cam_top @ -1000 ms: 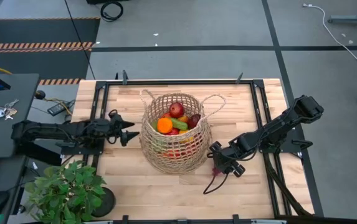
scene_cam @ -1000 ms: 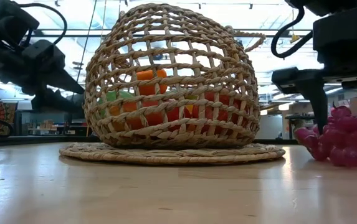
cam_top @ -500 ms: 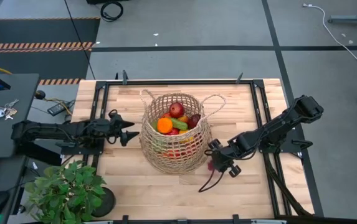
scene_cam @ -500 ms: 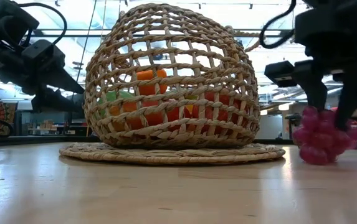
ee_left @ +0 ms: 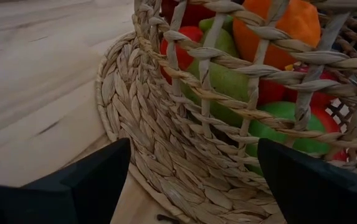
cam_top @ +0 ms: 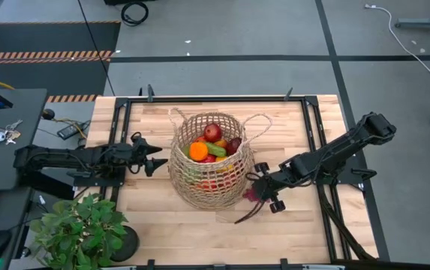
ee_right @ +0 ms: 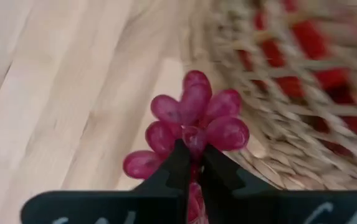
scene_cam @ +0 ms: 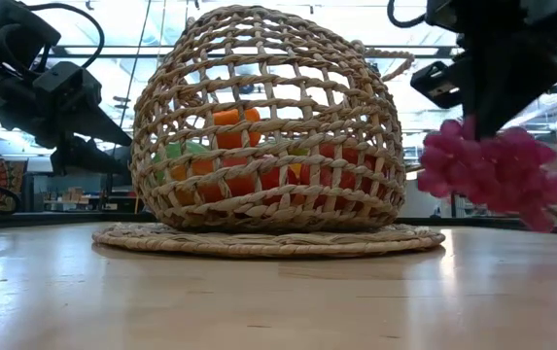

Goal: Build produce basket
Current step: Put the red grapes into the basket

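Note:
The tan open-weave wicker basket [cam_top: 211, 161] stands mid-table on a flat woven mat [scene_cam: 268, 239], holding red apples, an orange [cam_top: 198, 151], green pieces and other produce. A bunch of purple-pink grapes [scene_cam: 492, 173] hangs in the air just right of the basket's belly. My right gripper [cam_top: 258, 187] is shut on that bunch, close to the basket's right side. My left gripper [cam_top: 158, 160] is open, tilted somewhat downward, its fingers pointing at the basket's left wall without touching it; the left wrist view shows green and red fruit [ee_left: 271, 118] through the weave. My right gripper pinches the grape bunch between its two fingers near the bunch's middle [ee_right: 194, 138], coming from above and slanting toward the basket. The bunch is lifted clear of the table and hangs below and ahead of the fingers [ee_right: 177, 163], grapes fanning out past their tips.
A potted green plant [cam_top: 79, 229] stands at the near left corner. A dark cable [cam_top: 248, 212] loops in the air from the right gripper. Black rails frame the table; bare wood lies near and far of the basket. Keys and a monitor sit on a side desk at left.
My right gripper has taken hold of the grapes on the table right of the basket, lifted them clear, and carried them up and left toward the basket. The bunch, earlier resting on the wood, now hangs in the air. The left arm has stayed still.

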You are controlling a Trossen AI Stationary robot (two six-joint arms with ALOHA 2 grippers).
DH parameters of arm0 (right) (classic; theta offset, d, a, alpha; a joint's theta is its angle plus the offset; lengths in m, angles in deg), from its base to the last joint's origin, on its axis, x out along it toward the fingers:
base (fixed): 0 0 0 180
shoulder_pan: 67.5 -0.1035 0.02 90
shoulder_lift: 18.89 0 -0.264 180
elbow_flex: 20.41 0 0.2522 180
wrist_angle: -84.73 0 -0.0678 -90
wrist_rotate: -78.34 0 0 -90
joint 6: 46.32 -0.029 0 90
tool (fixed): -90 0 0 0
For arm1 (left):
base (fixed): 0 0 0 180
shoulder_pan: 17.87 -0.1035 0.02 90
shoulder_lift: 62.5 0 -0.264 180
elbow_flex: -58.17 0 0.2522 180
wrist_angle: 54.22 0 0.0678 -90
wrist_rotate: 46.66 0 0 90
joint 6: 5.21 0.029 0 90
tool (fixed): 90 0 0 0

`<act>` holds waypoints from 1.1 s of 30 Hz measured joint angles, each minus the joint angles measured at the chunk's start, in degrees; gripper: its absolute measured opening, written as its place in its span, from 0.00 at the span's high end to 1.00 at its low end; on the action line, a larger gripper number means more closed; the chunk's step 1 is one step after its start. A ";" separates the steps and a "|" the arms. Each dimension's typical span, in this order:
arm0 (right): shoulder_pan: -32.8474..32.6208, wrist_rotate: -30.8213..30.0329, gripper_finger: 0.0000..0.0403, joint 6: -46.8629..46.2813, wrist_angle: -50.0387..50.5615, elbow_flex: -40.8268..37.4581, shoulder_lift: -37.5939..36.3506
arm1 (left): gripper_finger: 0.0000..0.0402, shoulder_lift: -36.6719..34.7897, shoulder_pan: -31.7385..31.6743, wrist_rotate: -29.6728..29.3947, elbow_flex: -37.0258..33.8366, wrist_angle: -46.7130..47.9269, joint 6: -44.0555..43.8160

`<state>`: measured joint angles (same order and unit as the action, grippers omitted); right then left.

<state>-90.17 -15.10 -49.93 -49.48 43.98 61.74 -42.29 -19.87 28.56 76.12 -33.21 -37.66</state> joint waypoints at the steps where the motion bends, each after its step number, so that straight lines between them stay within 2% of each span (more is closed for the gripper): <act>1: 0.00 -0.83 0.93 -1.73 0.26 0.00 -0.61 | 0.11 0.00 0.00 0.00 0.00 0.00 0.06; 10: 0.00 -1.62 0.93 -10.12 -1.16 0.00 -8.88 | 0.11 0.00 0.00 0.00 0.00 -0.04 0.10; 16: 0.03 -1.82 0.92 -9.94 -8.82 0.00 -16.47 | 0.11 0.00 0.00 0.00 0.00 -0.07 0.13; 19: 0.04 -4.16 0.92 -8.93 -14.40 0.00 -19.49 | 0.11 0.00 0.00 0.00 0.00 -0.07 0.13; 25: 0.04 -11.24 0.92 -1.11 -29.98 0.00 -23.27 | 0.11 0.00 0.00 0.00 0.00 -0.09 0.13; 29: 0.68 -17.56 0.92 8.18 -45.11 0.00 -23.67 | 0.11 0.02 0.00 0.00 0.00 -0.09 0.15; 33: 2.86 -20.53 0.92 15.32 -61.79 0.00 -22.83 | 0.11 0.02 -0.02 0.00 0.00 -0.11 0.14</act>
<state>-87.31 -35.62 -34.61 -111.27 43.98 38.90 -42.27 -19.88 28.56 76.12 -33.32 -37.51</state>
